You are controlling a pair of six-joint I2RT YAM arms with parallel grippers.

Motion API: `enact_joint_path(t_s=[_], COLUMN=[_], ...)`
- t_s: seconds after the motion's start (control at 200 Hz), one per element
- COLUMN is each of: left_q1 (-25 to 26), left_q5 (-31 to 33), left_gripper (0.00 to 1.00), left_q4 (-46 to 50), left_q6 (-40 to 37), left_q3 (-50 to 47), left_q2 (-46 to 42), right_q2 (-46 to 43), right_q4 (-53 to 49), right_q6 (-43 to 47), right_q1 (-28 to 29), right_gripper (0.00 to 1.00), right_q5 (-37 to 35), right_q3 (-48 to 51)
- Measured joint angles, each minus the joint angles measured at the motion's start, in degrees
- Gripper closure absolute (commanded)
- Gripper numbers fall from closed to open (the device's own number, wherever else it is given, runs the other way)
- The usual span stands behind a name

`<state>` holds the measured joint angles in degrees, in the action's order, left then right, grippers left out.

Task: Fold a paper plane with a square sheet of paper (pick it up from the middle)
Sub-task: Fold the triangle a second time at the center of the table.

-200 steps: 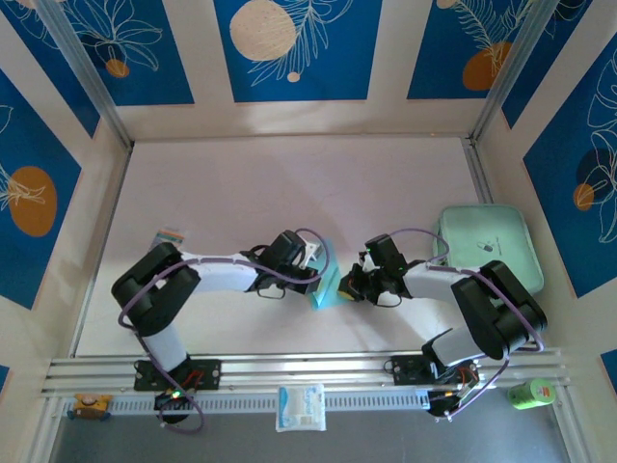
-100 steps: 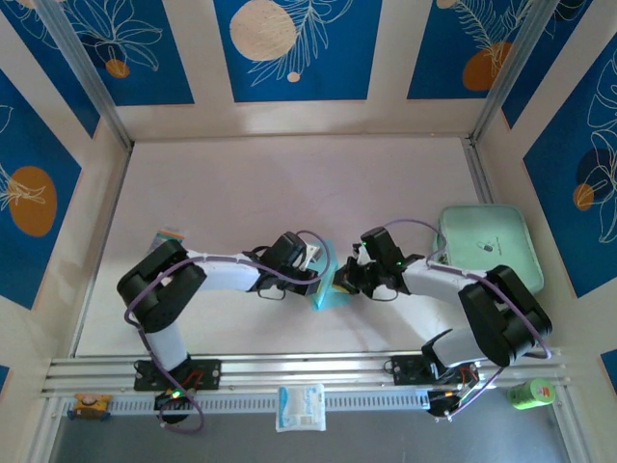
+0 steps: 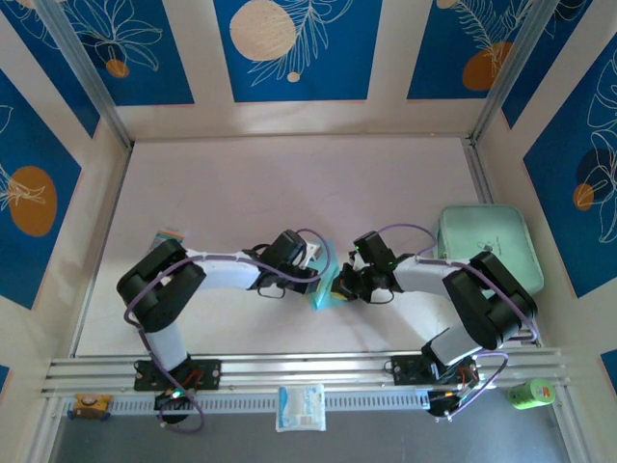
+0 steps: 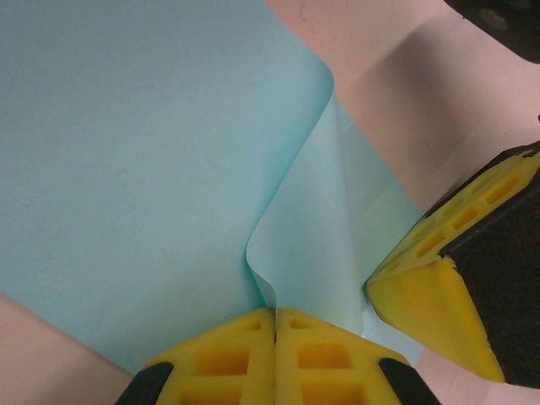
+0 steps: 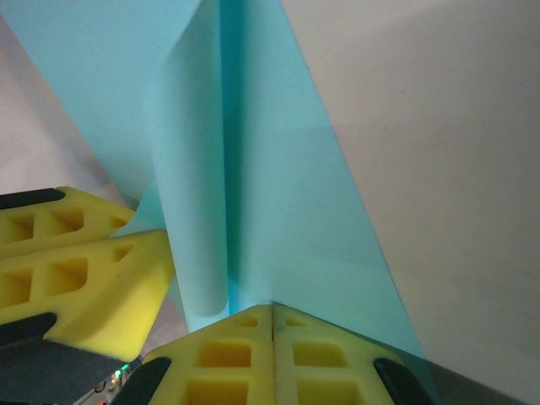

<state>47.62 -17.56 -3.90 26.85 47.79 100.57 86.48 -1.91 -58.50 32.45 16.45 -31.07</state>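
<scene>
Setting: robotics lab test cell.
Enclosure: wall panels [image 3: 299, 48] printed blue with leaf motifs, framed by aluminium posts [image 3: 82, 72].
Mounting: left arm base [image 3: 176, 374] and right arm base [image 3: 424, 368] bolted on aluminium rail [image 3: 308, 367] at table [image 3: 289, 183] edge.

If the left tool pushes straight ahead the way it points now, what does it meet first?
The sheet of paper itself: the left tool is shut on its edge, and the curled fold stands right ahead. The right tool sits close beside that line and might be brushed next; depth is unclear.
</scene>
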Motion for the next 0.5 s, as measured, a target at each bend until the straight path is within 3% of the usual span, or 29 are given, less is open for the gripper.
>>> enact_joint_path(t_s=[0.495], left_q1=[-0.37], left_q5=[0.50], left_gripper=[0.97], left_q4=[2.40], left_q6=[-1.70], left_q3=[1.55], left_q2=[0.00], right_q2=[0.00], right_q4=[0.00], right_q6=[0.63], right_q1=[-0.24], right_gripper=[1.00], right_q5=[0.04], right_q3=[0.00])
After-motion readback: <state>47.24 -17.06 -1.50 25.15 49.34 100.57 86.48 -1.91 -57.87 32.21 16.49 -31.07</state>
